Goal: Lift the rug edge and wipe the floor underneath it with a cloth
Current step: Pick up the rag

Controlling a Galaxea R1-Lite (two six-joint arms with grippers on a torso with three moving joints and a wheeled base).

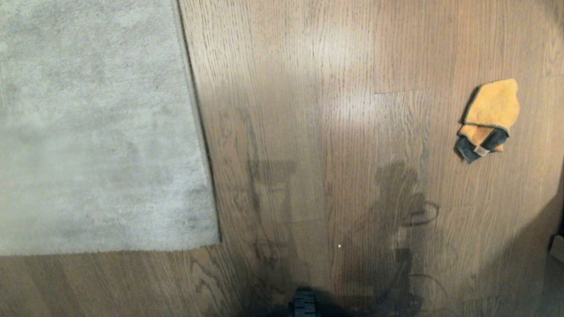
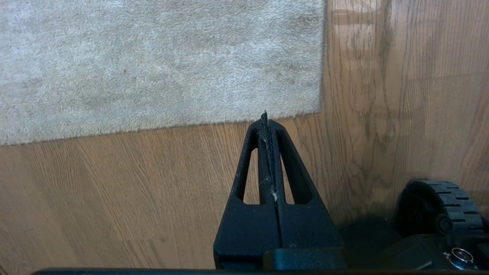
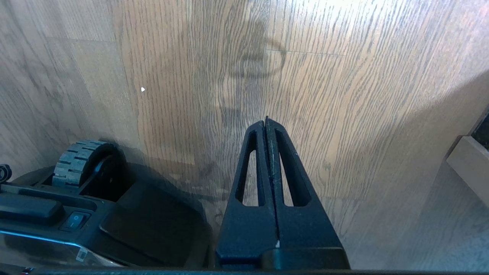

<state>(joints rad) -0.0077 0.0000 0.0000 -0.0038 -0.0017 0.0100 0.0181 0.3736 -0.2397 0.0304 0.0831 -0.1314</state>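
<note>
Both end effectors, left (image 2: 265, 114) and right (image 3: 266, 120), were fully closed and empty. I judged the right should open before reaching the cloth (image 1: 488, 118), lying well ahead; the rug edge (image 2: 191, 124) lay flat just beyond the left.

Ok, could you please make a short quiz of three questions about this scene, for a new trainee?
1. True or false: the rug edge is lifted off the floor.
2. Where does the cloth lie? A) on the rug B) on bare floor, on the robot's right C) in a gripper
3. Fill in: the left gripper and right gripper are both ____.

Key: 1 false; 2 B; 3 shut.
</note>
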